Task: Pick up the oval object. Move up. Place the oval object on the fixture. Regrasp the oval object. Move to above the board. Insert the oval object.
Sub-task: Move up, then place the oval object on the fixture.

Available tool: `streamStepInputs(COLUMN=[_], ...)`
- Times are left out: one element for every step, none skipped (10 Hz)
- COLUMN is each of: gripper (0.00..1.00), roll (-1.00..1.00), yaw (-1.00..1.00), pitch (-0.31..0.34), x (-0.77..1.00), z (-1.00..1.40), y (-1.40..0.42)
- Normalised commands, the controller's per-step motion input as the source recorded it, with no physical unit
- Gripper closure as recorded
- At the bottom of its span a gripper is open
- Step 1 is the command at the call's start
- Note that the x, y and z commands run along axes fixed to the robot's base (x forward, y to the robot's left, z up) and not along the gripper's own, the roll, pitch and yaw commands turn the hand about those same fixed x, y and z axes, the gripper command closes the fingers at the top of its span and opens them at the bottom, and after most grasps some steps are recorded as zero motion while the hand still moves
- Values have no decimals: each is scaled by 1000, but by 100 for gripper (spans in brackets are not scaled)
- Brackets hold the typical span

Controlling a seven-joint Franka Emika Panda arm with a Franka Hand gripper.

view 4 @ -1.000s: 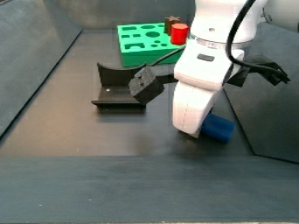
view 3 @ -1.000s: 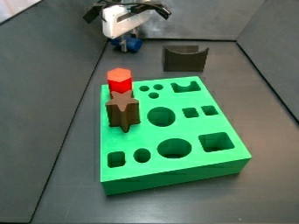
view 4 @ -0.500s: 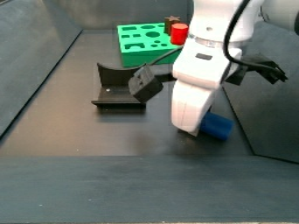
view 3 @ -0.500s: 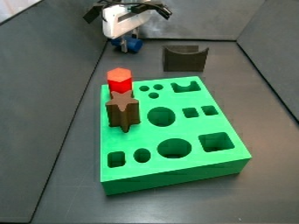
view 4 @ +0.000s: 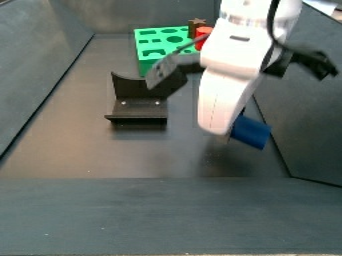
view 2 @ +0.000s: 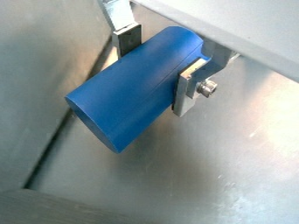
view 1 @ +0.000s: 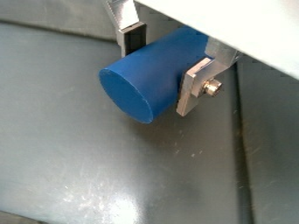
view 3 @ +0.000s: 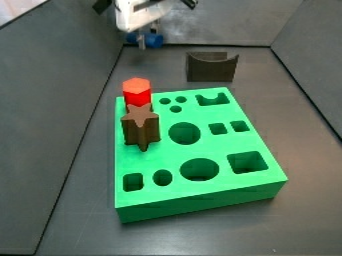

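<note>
**Oval peg pinched clear of the floor**

The gripper [view 1: 163, 63] pinches the oval object [view 2: 131, 87] between its silver fingers [view 1: 197, 85], the blue peg lying crosswise; in a side view it hangs above the floor beside the fixture [view 4: 134, 104]. Farther off, the board [view 3: 194, 145] holds a red hexagonal peg [view 3: 136, 93] and a brown star-shaped peg [view 3: 139, 128] standing in holes along one edge; its other cut-outs lie open.

lab test cell | grey walled floor [view 4: 80, 160] | end effector [view 1: 163, 59] above | green board [view 3: 201, 150]
</note>
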Motion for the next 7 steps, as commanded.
streamStepInputs(gripper=[100, 100, 100, 100, 100, 100, 100], roll=[21, 0, 11, 10, 14, 27, 33], yaw=[-11, 0, -2, -4, -6, -13, -16], pitch=[43, 0, -8, 19, 24, 39, 43], x=[-12, 0, 6, -9, -9, -19, -22], z=[349, 1000, 1000, 1000, 1000, 1000, 1000], y=[14, 0, 1, 0, 2, 7, 9])
